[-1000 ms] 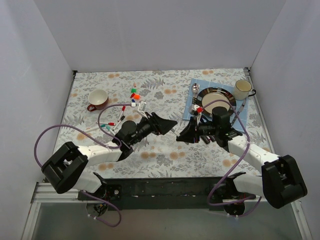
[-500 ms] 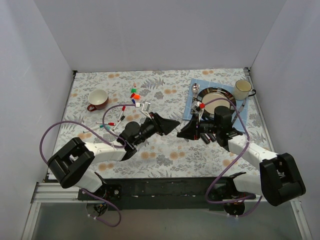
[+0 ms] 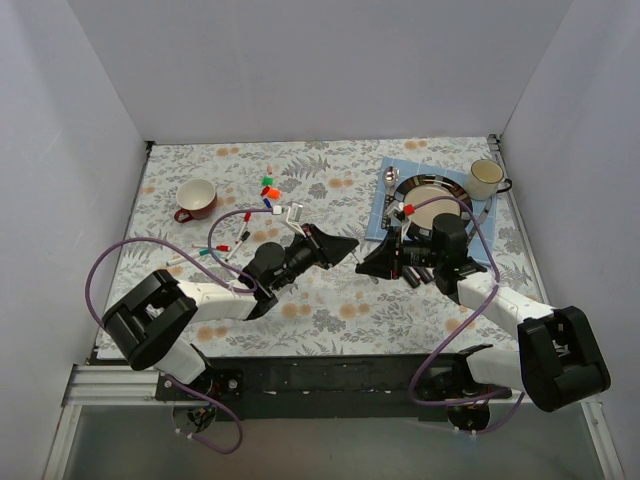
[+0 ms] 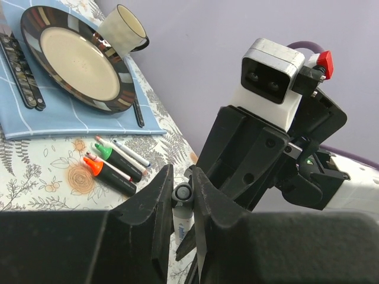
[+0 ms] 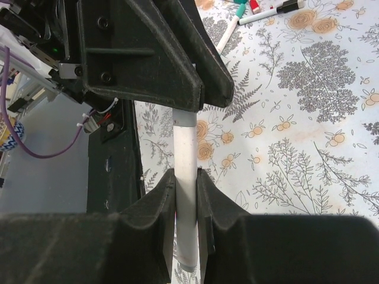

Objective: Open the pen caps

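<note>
A slim white pen (image 5: 185,142), grey-ended, sat clamped in the right gripper (image 5: 185,177). From nine o'clock the left gripper (image 4: 181,177) pinched that grey end (image 4: 182,193). Overhead, both grippers hid all but a short piece of it.

Soft, even light fell from above, and my arms threw only faint shadows on the table (image 3: 330,310). The plate (image 4: 118,97) rim carried a little glare. Close to the wrist lenses my fingers (image 5: 148,219) were dark and soft-edged; the pen (image 5: 186,171) between them was sharp.
</note>
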Action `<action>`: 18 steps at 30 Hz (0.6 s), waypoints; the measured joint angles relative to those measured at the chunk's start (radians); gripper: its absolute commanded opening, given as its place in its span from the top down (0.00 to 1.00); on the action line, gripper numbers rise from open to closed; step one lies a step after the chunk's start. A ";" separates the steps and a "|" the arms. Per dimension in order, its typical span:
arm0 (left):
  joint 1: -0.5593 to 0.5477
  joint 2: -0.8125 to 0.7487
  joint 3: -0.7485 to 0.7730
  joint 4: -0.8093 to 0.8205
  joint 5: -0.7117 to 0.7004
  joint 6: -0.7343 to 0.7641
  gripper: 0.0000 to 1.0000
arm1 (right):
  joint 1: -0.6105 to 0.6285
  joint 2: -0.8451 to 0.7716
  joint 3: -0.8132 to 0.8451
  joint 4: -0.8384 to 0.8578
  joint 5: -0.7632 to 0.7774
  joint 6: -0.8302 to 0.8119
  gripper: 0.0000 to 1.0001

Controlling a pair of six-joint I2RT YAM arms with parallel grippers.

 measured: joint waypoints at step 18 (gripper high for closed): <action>0.050 -0.099 0.145 -0.413 -0.033 -0.004 1.00 | 0.017 -0.042 0.032 -0.050 0.123 -0.175 0.99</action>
